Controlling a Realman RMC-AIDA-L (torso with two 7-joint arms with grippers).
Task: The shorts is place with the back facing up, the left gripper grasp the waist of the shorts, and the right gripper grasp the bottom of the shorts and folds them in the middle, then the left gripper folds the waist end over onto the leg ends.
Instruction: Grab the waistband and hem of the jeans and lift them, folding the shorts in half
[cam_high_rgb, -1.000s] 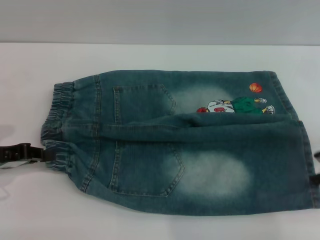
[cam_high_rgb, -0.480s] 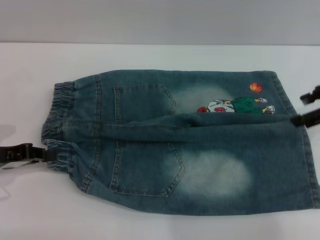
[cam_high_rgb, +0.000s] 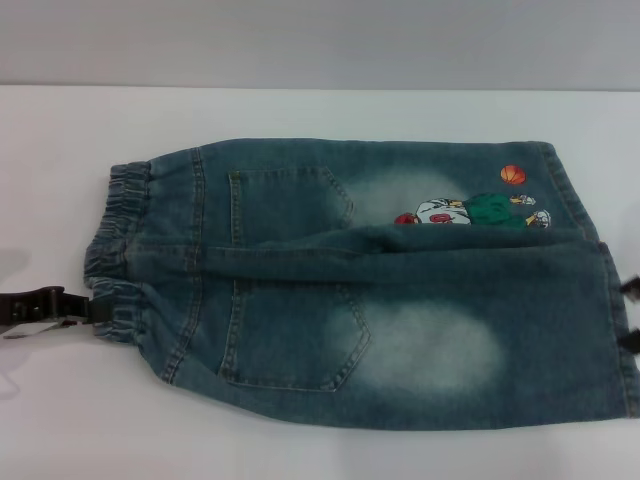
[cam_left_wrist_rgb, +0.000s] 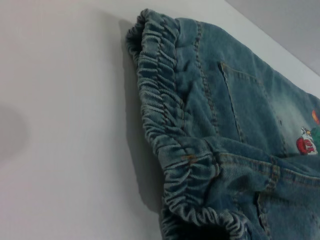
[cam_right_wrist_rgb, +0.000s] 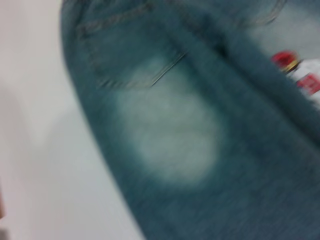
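Lay flat, back up, on the white worktop (cam_high_rgb: 300, 110): long blue-green faded denim shorts (cam_high_rgb: 380, 290) with two back patch pockets and pale bleached patches, spread across most of the surface. Gathered elastic waist (cam_high_rgb: 115, 250) at the shorts' left end; wide straight stitched leg hems, the bottom of the shorts (cam_high_rgb: 615, 300), at the opposite end. Small cartoon print with an orange ball (cam_high_rgb: 511, 174) on the far leg, just beside its hem. Long lengthwise fold of cloth running between the two legs. Black two-fingered left end effector (cam_high_rgb: 95, 308) lying low on the worktop, at the nearer corner of the waist, tips touching or tucked just under the ruffled band; cannot tell whether apart or closed on cloth. In the left wrist view, the gathered band (cam_left_wrist_rgb: 170, 130) and a back pocket close up, with part of the cartoon print at the right edge. Black right end effector (cam_high_rgb: 632, 315) barely seen as two dark tips, spaced apart, beside the near leg's hem at the shorts' right end. In the right wrist view, blurred denim with one pale bleached patch (cam_right_wrist_rgb: 170, 130).
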